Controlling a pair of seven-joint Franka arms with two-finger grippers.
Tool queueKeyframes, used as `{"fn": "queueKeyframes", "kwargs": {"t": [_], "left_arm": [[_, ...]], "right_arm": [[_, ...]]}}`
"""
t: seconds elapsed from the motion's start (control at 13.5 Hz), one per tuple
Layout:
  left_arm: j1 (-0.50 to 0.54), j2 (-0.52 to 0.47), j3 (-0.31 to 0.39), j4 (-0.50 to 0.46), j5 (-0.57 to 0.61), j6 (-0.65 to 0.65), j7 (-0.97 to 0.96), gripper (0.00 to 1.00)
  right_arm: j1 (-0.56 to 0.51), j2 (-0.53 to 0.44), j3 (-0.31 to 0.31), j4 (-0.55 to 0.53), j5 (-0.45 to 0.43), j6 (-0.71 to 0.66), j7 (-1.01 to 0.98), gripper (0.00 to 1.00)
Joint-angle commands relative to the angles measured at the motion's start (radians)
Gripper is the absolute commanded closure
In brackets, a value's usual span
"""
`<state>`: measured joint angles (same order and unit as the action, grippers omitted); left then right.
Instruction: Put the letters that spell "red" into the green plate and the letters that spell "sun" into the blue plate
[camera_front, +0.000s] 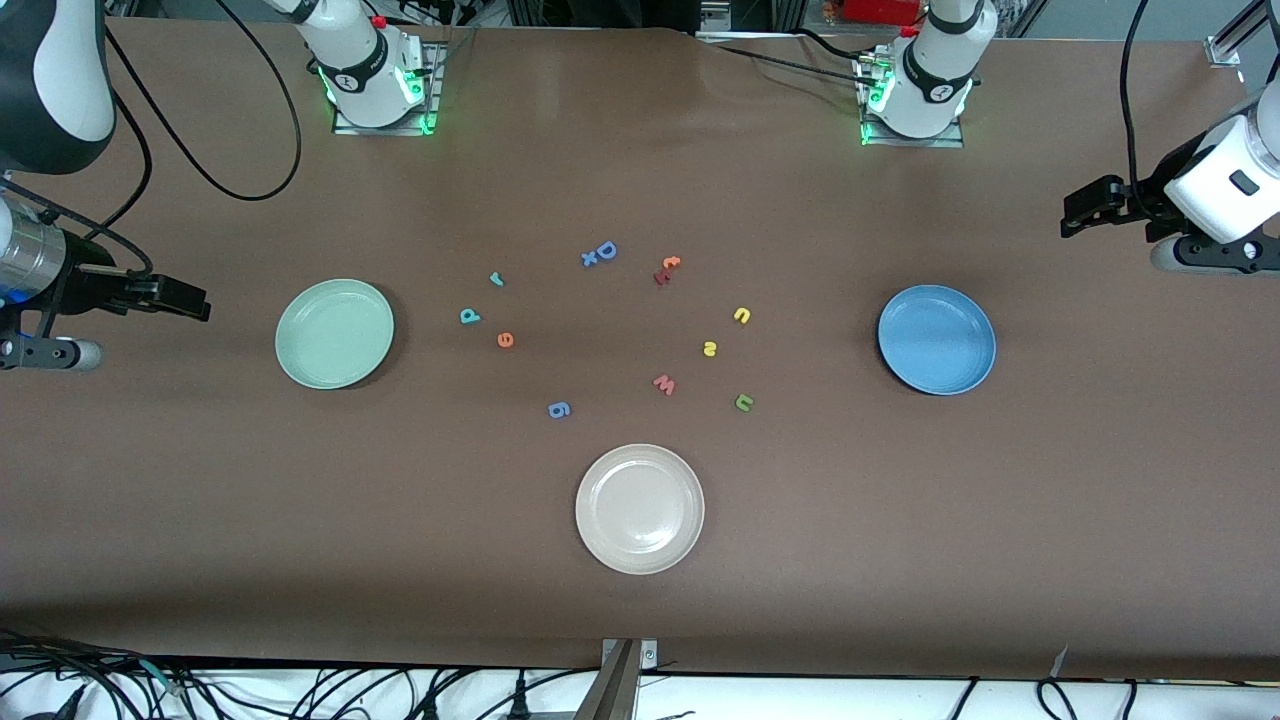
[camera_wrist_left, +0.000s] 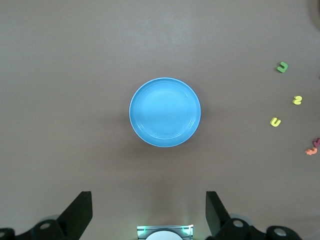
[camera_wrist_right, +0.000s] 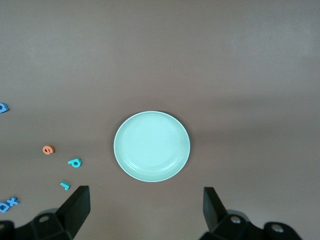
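Note:
The green plate (camera_front: 335, 333) (camera_wrist_right: 152, 146) lies empty toward the right arm's end of the table. Beside it sit the teal r (camera_front: 496, 279) (camera_wrist_right: 65, 186), teal d (camera_front: 469, 316) (camera_wrist_right: 74, 162) and orange e (camera_front: 505, 340) (camera_wrist_right: 48, 149). The blue plate (camera_front: 937, 339) (camera_wrist_left: 165, 112) lies empty toward the left arm's end, with the yellow u (camera_front: 742, 315) (camera_wrist_left: 275, 121), yellow s (camera_front: 709, 348) (camera_wrist_left: 297, 100) and green n (camera_front: 743, 402) (camera_wrist_left: 283, 67) beside it. My right gripper (camera_front: 190, 300) (camera_wrist_right: 146, 207) hangs open over bare table outside the green plate. My left gripper (camera_front: 1075, 215) (camera_wrist_left: 148, 210) hangs open outside the blue plate.
A cream-white plate (camera_front: 640, 508) lies nearest the front camera, mid-table. Other letters are scattered in the middle: a blue D and x (camera_front: 599, 253), an orange and red pair (camera_front: 666, 268), a pinkish w (camera_front: 664, 384) and a blue g (camera_front: 559, 409).

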<state>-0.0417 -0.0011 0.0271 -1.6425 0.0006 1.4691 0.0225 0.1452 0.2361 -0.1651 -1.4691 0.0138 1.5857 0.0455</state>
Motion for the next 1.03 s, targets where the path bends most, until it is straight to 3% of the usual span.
{"fn": "queueKeyframes", "kwargs": {"t": [0.0, 0.96], "left_arm": [[-0.009, -0.002, 0.004, -0.007, 0.007, 0.010, 0.007, 0.00], [-0.009, 0.001, 0.002, -0.007, 0.007, 0.010, 0.005, 0.00]], "right_arm": [[0.004, -0.014, -0.002, -0.014, 0.002, 0.002, 0.013, 0.00], [0.005, -0.015, -0.002, -0.014, 0.022, -0.006, 0.016, 0.00]]}}
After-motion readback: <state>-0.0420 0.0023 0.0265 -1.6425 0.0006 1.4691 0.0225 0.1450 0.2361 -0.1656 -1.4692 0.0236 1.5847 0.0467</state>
